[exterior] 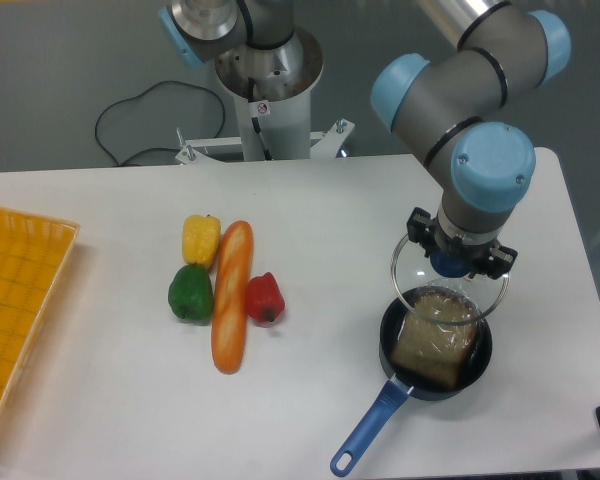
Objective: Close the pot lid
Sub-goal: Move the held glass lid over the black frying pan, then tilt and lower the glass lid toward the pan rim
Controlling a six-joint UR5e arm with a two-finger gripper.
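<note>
One gripper (457,262), fingers clamped on the knob, holds the lid (448,282) over the pot's (436,349) 12 o'clock rim; next, shift toward 6 o'clock, centre, lower.

We log the pot lid (448,283) as clear glass with a thin shiny metal rim and a blue plastic-looking knob. The pot (435,347) reads dark, slightly glossy, with a smooth blue handle; the bread slice (435,340) inside sits in shiny clear film. The table (110,400) is matt white and smooth. The peppers, yellow (201,240), green (190,293) and red (264,298), look like glossy plastic; the baguette (231,295) is satin orange. The arm (460,100) has matt grey metal tubes with smooth light-blue caps. The tray (15,320) is orange-yellow, gridded, semi-gloss.
</note>
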